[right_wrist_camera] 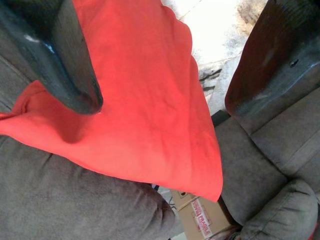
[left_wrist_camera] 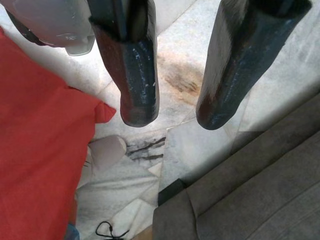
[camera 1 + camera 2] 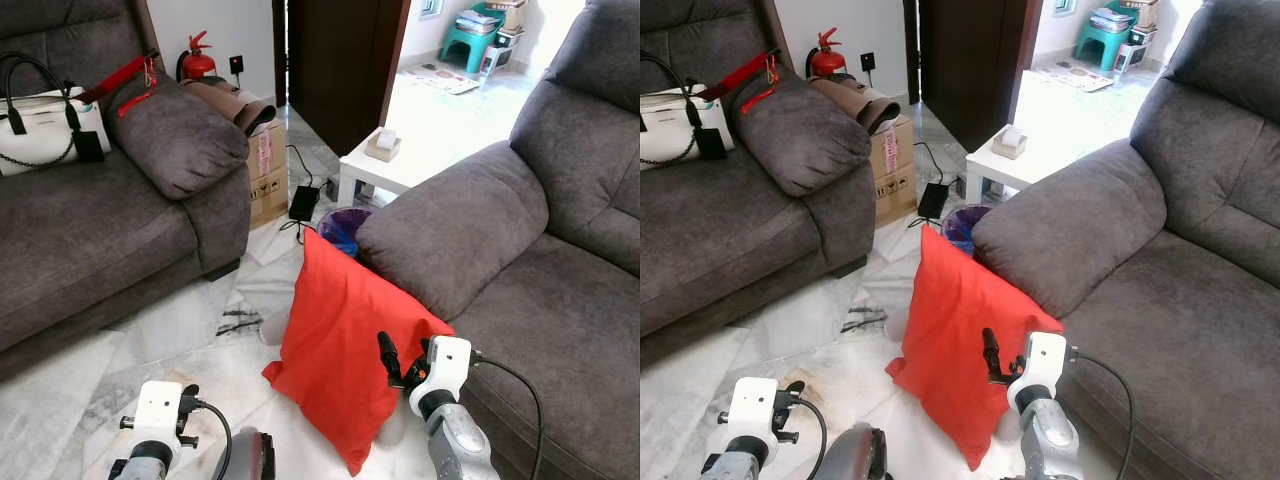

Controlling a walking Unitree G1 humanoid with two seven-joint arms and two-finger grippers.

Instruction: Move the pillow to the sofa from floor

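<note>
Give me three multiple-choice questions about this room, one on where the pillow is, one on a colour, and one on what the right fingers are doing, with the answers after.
1. Where is the pillow?
A. Flat on the sofa seat
B. Standing on the floor, leaning against the sofa armrest
C. On the white side table

2. What colour is the handbag on the other sofa?
A. White with black straps
B. Brown
C. Blue

3. What state is the right gripper in?
A. Shut on the pillow
B. Shut on nothing
C. Open, fingers spread in front of the pillow

Answers:
1. B, the pillow's lower corner rests on the marble floor while its side leans on the armrest.
2. A, the bag's body is white and its handles are black.
3. C, the right wrist view shows the two fingers wide apart with the red fabric between them.
</note>
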